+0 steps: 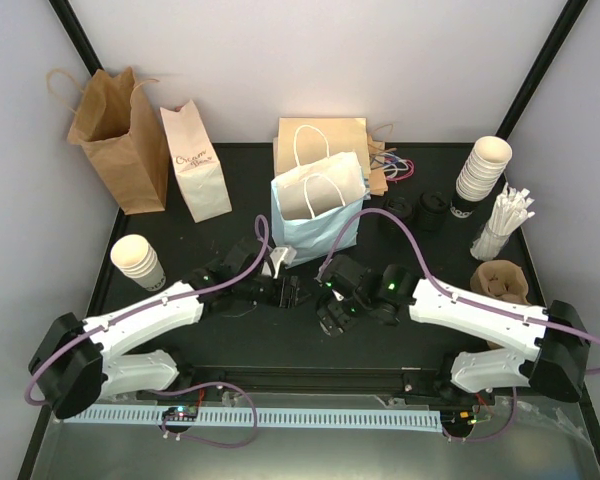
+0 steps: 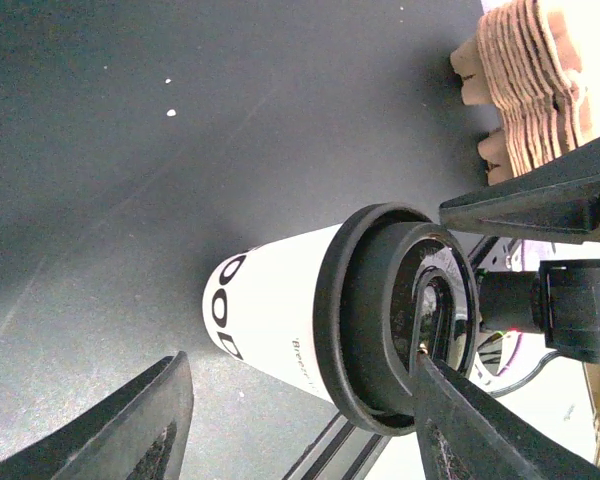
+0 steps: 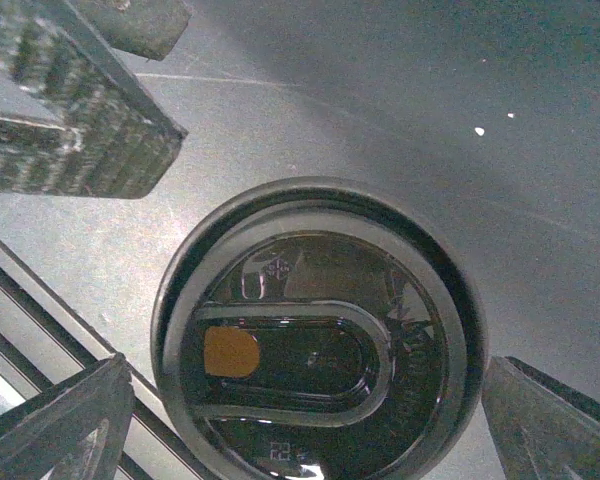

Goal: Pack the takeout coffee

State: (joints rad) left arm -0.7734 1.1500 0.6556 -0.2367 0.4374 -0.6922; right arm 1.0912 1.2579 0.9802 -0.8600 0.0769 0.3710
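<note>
While both arms meet mid-worktop, toward the near edge, I see the takeout coffee (image 2: 280,310) standing upright between them. My left gripper (image 2: 300,400) straddles it, fingers spread and unclamped; my right gripper (image 3: 305,370) hovers over its lid (image 3: 320,290), fingers released.

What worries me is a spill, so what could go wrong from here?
1. Both grippers are open around the same takeout coffee: the left gripper flanks its side and the right gripper straddles its lid from above. If they close together, they may collide or tip the cup.
2. A grip on the lid alone might pull it off.
3. A white handle lies across the mouth of the blue bag and may snag the cup.
</note>
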